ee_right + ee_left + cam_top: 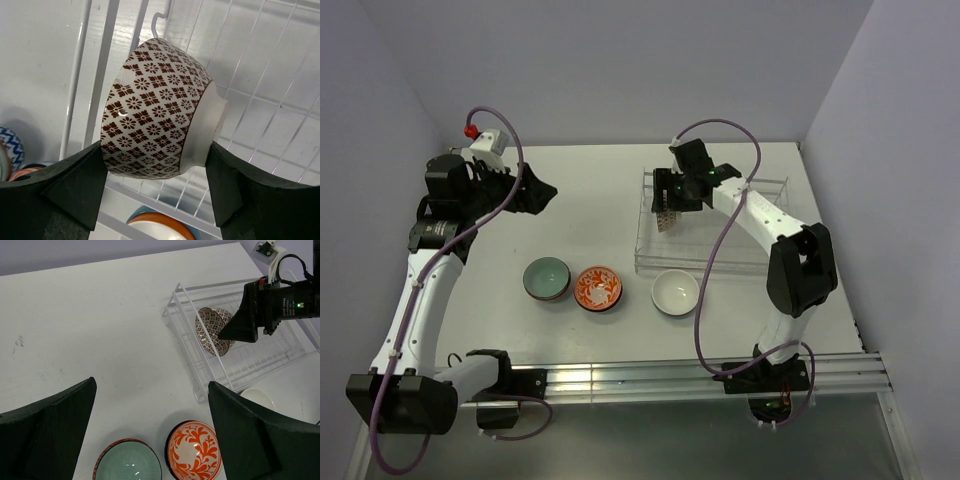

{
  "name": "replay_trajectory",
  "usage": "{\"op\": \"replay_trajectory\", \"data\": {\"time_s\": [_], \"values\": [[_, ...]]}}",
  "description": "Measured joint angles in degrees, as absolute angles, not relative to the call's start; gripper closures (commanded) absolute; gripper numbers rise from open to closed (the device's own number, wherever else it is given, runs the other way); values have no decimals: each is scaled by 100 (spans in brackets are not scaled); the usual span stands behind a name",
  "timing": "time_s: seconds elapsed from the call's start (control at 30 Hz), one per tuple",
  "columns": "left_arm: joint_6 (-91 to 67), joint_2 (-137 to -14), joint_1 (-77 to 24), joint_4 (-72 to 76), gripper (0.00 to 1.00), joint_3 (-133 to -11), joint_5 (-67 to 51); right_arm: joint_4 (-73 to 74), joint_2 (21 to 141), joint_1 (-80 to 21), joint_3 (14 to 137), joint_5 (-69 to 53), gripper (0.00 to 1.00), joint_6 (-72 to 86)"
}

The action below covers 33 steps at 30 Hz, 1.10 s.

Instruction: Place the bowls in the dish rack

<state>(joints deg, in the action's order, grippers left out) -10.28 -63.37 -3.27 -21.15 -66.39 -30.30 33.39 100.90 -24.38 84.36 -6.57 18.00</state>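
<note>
The wire dish rack [720,228] stands at the right rear of the table. My right gripper [669,207] hangs over its left end, shut on the brown-patterned bowl [667,220]. In the right wrist view this bowl [155,125] is on its side between my fingers [75,185], over the rack wires [280,75]. A pale green bowl [547,278], an orange-red bowl [599,289] and a white bowl [675,292] sit in a row in front of the rack. My left gripper [538,190] is open and empty, high over the left rear, and looks down on them [151,385].
In the left wrist view the green bowl [128,462] and orange bowl [194,450] lie below the open fingers, and the rack [260,357] is at the right. A blue-white patterned bowl [9,145] shows at the right wrist view's left edge. Walls close the sides.
</note>
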Motion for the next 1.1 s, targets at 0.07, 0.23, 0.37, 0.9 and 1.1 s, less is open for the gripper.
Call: {"op": "replay_trajectory", "data": {"time_s": [0.07,0.23,0.37,0.9,1.1], "values": [[-1031,-6337,-287,-2075,1,-6593,-3081,3365,10167,-2508,8477,-517,100,1754],[-1037,-6320,-183,-2003,0,-6460,-3212,3487,10280,-2689,8560,-167,100,1673],[-1039,-6316,-123,-1959,1,-6392,-3262,3570,10405,-2779,8722,40,100,1662],[-1039,-6307,-51,-1914,0,-6333,-3374,3865,10556,-2790,8997,-3,41,1667],[-1037,-6305,-45,-1916,0,-6322,-3409,3874,10558,-2790,9000,-14,18,1673]]}}
